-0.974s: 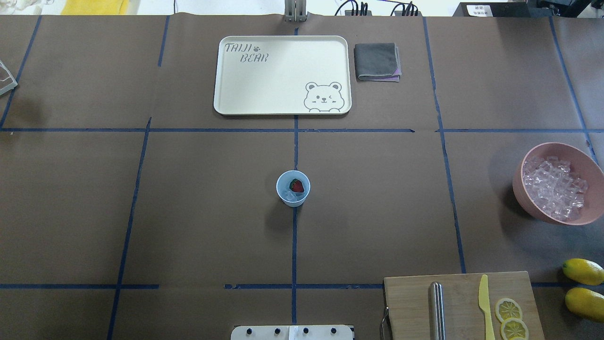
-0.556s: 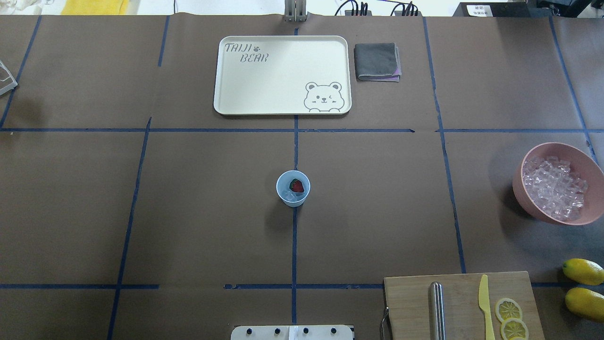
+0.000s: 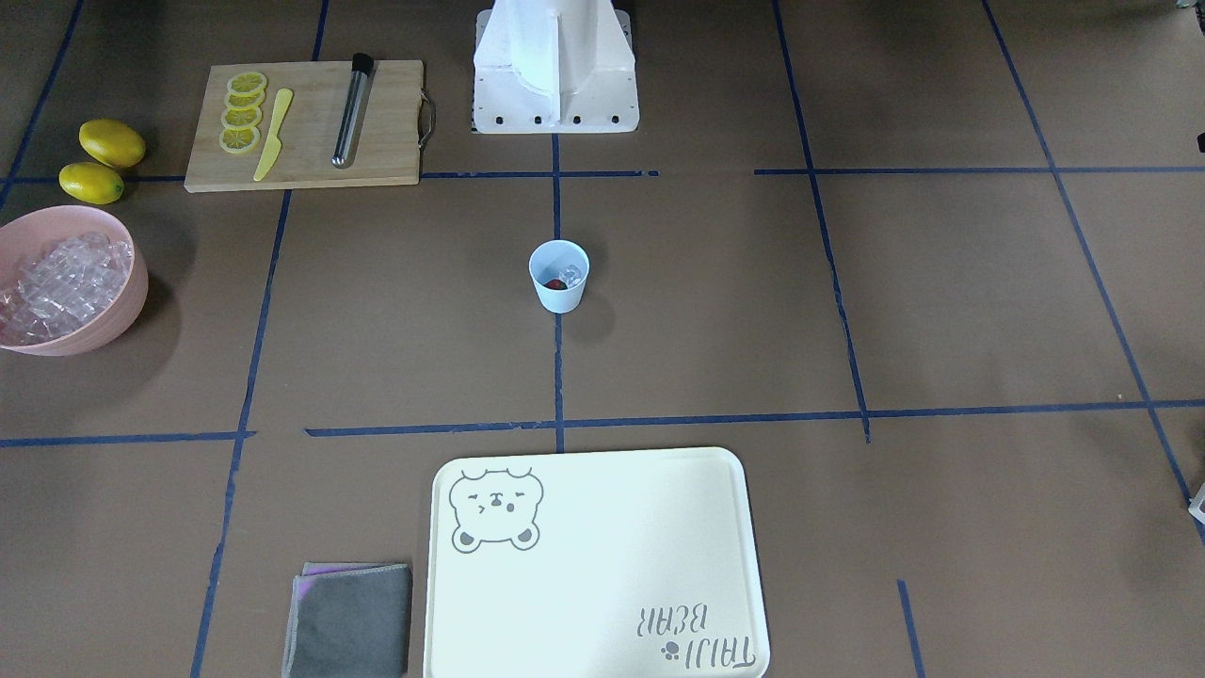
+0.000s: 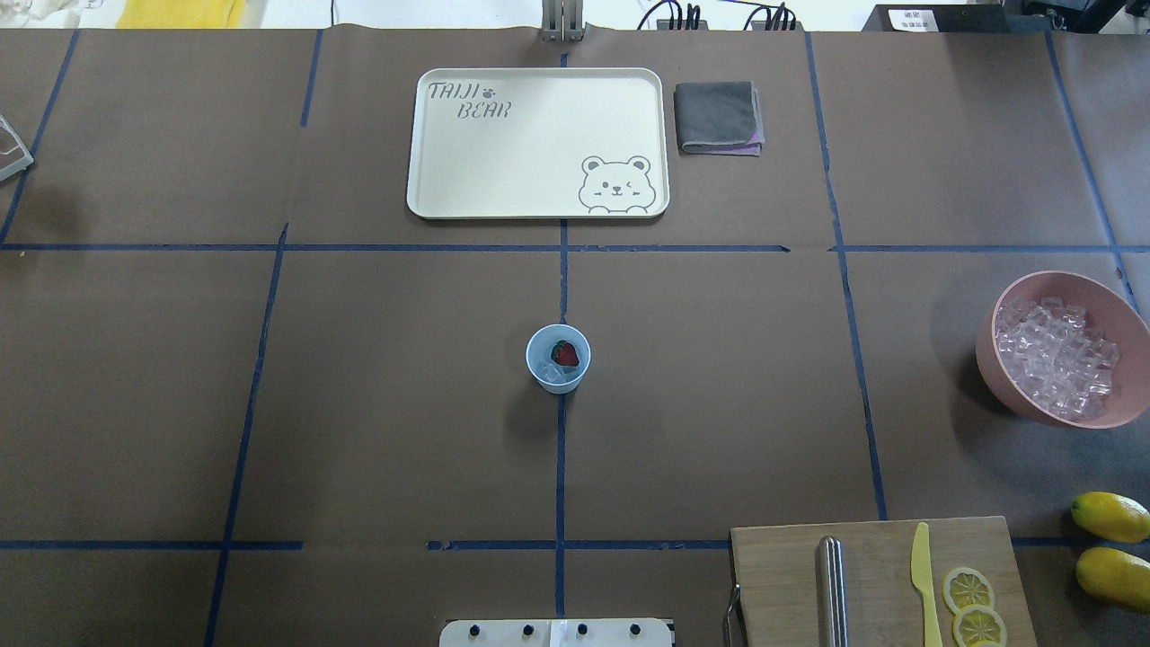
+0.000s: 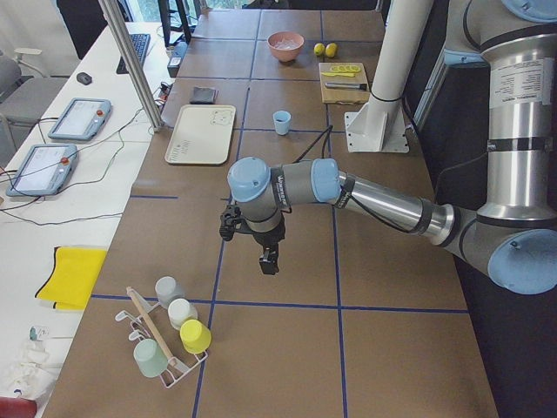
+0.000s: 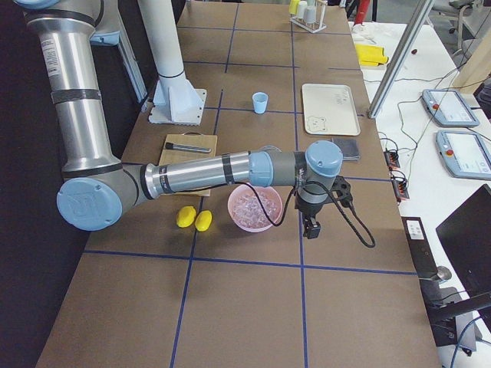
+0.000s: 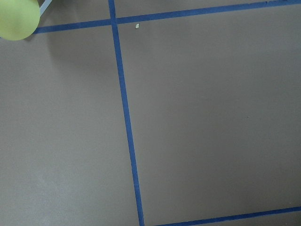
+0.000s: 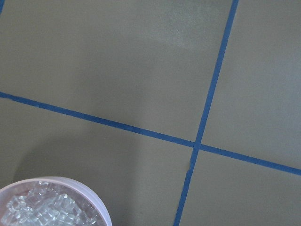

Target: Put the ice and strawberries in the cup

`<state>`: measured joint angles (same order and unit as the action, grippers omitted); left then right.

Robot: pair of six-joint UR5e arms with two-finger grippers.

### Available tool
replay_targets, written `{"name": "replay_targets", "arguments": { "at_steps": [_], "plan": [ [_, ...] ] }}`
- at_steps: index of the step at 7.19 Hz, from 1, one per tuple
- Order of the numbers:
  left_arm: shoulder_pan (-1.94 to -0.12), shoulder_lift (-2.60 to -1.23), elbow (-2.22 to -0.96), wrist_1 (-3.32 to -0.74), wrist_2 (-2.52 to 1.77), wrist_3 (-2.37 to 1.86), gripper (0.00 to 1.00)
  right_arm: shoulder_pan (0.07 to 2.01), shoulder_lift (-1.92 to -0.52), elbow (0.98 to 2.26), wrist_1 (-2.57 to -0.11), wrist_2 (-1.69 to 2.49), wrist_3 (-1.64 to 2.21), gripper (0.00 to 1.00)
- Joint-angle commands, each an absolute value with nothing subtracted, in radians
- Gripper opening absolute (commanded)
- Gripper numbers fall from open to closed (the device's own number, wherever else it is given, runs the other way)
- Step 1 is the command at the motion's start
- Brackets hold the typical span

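Note:
The light blue cup (image 4: 542,344) stands at the table's middle, also in the front view (image 3: 559,294). Inside it lie a dark red strawberry (image 4: 565,353) and a few clear ice cubes (image 4: 554,374). More ice (image 4: 1056,358) fills the pink bowl (image 4: 1006,395) at the right edge; it also shows in the right wrist view (image 8: 42,209). My left gripper (image 5: 268,261) hangs over bare table far from the cup, seen only in the left side view. My right gripper (image 6: 309,226) hangs just beyond the pink bowl (image 6: 249,207), seen only in the right side view. I cannot tell whether either is open or shut.
A cream tray (image 4: 537,142) and a folded grey cloth (image 4: 717,118) lie at the far side. A cutting board (image 4: 876,584) with a knife, a steel rod and lemon slices lies front right, two lemons (image 4: 1110,517) beside it. A rack of cups (image 5: 170,335) stands near the left arm.

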<state>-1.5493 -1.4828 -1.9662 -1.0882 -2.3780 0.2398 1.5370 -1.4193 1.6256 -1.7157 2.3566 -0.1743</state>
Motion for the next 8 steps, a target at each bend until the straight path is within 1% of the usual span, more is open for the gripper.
{"name": "replay_targets", "arguments": {
  "at_steps": [1,4,6,8],
  "plan": [
    [-1.549,-1.489,-1.974,-1.103,-2.37,0.235,1.0,1.537,-1.442,1.629,-1.713,2.358,-0.173,0.99],
    [-1.546,-1.493,-1.96,-1.106,-2.365,0.239,1.0,1.529,-1.446,1.641,-1.713,2.358,-0.173,0.99],
    [-1.545,-1.494,-1.925,-1.108,-2.364,0.239,1.0,1.529,-1.448,1.641,-1.713,2.355,-0.175,0.99],
    [-1.542,-1.491,-1.925,-1.109,-2.352,0.241,1.0,1.531,-1.463,1.644,-1.713,2.358,-0.173,0.99]
  ]
}}
